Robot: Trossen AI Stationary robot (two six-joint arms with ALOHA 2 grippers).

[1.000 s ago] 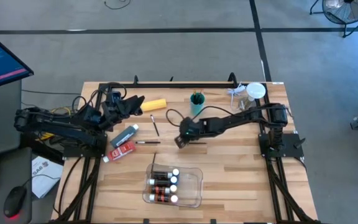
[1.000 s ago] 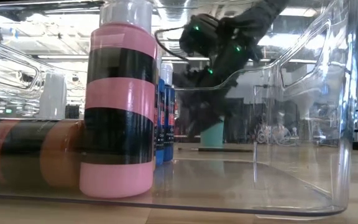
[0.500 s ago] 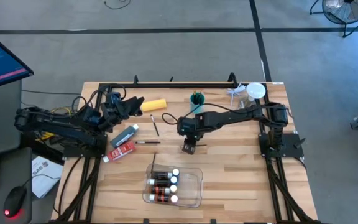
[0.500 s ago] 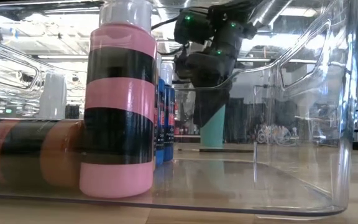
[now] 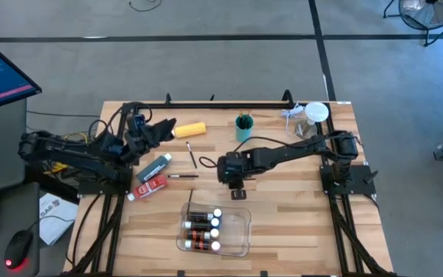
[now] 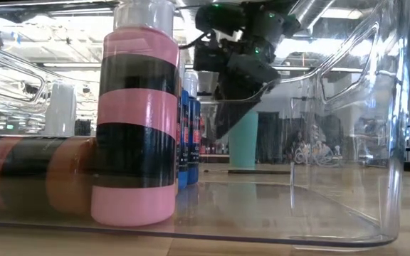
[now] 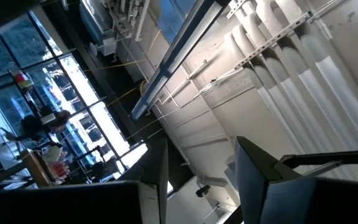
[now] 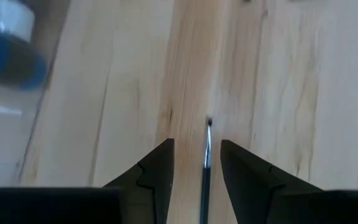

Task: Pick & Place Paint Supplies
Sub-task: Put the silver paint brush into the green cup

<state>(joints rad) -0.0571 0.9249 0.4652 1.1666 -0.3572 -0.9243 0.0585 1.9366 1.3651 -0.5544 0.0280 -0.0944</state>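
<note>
Holding: right gripper [image 8: 197, 163] nothing, its fingers open — above a thin brush [image 8: 206, 155] lying on the table [image 5: 298, 231]
Right gripper spot: mid-table, just beyond the tray [image 5: 241, 231]
Tray: bottles [image 5: 203, 228] standing and lying inside
Left gripper [image 7: 197, 168]: fingers spread, nothing between them — raised at table's left-rear
Loose supplies: yellow bottle [image 5: 190, 129], grey tube [image 5: 154, 166], red tube [image 5: 151, 186], three brushes on wood
Cup [image 5: 243, 127]: rear centre

Thin dark-handled paint brush [image 8: 206, 163]: lying on the table below the right gripper's dark fingers [image 8: 157, 177]. Blurred blue white-capped object [image 8: 8, 46]: cut off at the edge, identity unclear.
</note>
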